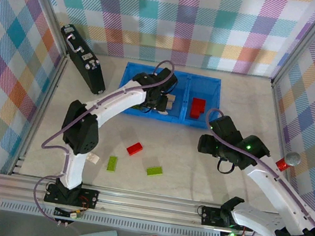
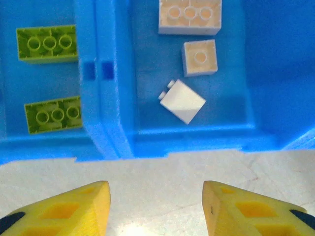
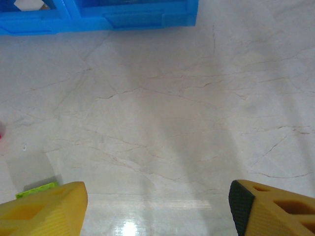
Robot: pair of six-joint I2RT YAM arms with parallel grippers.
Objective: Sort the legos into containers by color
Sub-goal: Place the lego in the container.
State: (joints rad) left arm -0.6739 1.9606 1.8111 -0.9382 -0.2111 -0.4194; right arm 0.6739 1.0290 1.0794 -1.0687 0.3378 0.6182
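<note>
Half open, empty: left gripper point(image 2: 156, 195). Open, empty: right gripper point(image 3: 157, 197). Could clash reaching together for red lego point(image 1: 135, 148) near table's point(image 1: 195, 181) near edge.

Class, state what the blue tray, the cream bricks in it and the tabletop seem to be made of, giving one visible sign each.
Blue tray: probably moulded plastic, faintly grainy, rounded walls.
Cream bricks: smooth plastic, moulded round tubes showing.
Tabletop: glossy, veined like marble, reflecting a light; stone or printed laminate, unclear.
</note>
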